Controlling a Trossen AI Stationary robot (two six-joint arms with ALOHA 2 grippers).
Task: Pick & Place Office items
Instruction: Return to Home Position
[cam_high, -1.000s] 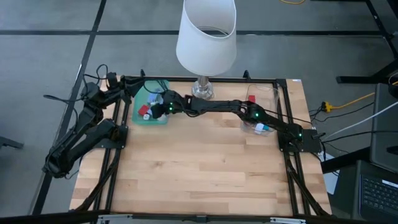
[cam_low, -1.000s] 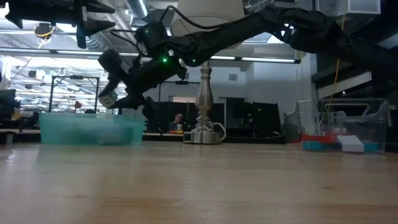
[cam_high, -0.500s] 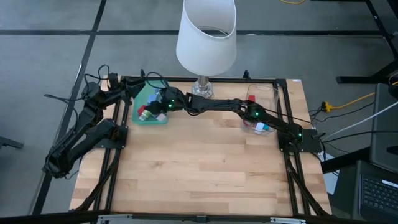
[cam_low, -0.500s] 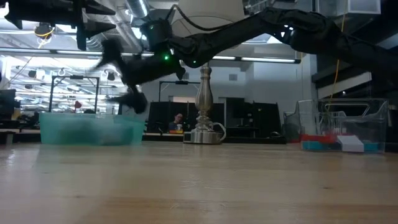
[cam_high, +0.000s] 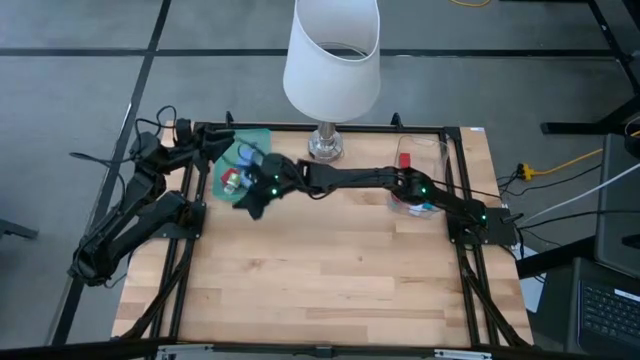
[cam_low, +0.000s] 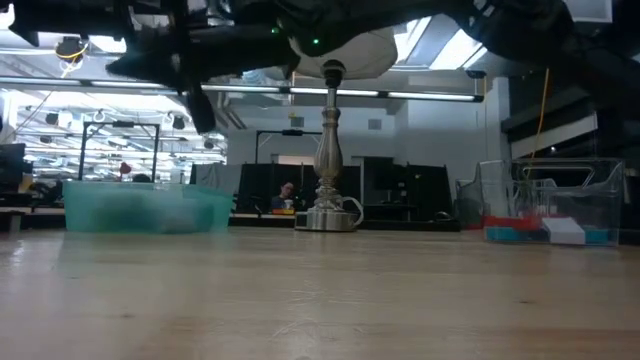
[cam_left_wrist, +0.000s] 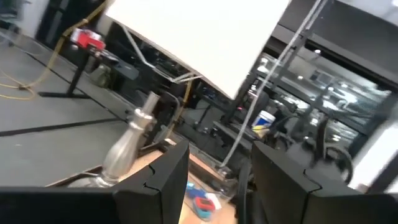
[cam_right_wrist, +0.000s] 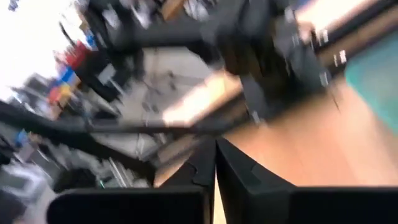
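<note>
The office items are small red, white and blue pieces. Some (cam_high: 231, 178) lie in the flat green tray (cam_high: 262, 133) at the far left, others (cam_high: 418, 206) in the clear bin (cam_high: 428, 152) at the right. My right gripper (cam_high: 248, 203) hangs above the table by the tray's near edge, shut with nothing between its fingers (cam_right_wrist: 216, 165). My left gripper (cam_high: 220, 138) stays high at the tray's far left corner. It is open, and nothing is in the gap (cam_left_wrist: 214, 180).
A lamp with a white shade (cam_high: 332, 55) and a metal foot (cam_high: 325, 146) stands at the far edge between tray and bin. The low view shows the tray (cam_low: 140, 208) at left and the bin (cam_low: 560, 195) at right, with bare wood in front.
My right gripper held a small white piece above the green tray, then spread its fingers wide there and shut them again with nothing in them. It has risen and drawn back toward the table's near edge, tipping more level. The white piece is no longer in its fingers.
</note>
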